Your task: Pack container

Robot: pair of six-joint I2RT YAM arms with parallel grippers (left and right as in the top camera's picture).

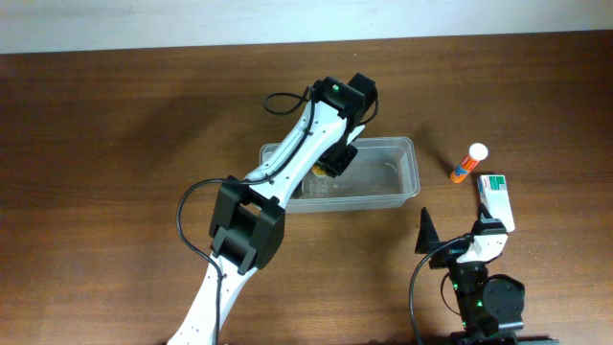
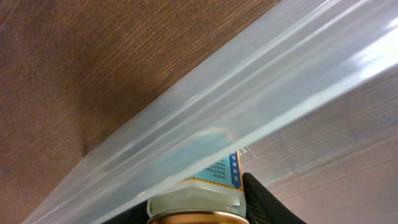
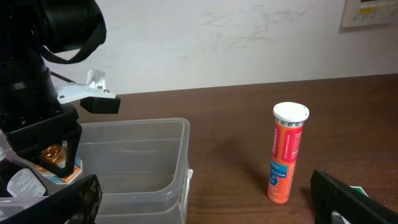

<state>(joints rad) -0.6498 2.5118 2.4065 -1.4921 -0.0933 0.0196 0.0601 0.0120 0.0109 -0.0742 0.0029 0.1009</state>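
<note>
The clear plastic container (image 1: 393, 177) stands at mid-table. My left gripper (image 1: 332, 163) reaches into its left end and is shut on a small bottle (image 2: 214, 180) with a gold cap and a blue-and-white label. The container's rim (image 2: 249, 93) runs diagonally across the left wrist view. In the right wrist view the container (image 3: 155, 155) is on the left, with the held bottle (image 3: 55, 158) inside it. My right gripper (image 1: 458, 238) is open and empty near the front edge, right of the container; in its own view (image 3: 205, 208) nothing lies between its fingers.
An orange tube with a white cap (image 1: 469, 161) stands right of the container, also seen in the right wrist view (image 3: 285, 152). A white-and-green medicine box (image 1: 495, 199) lies by my right gripper. Another small item (image 3: 23, 182) sits at the container's left end.
</note>
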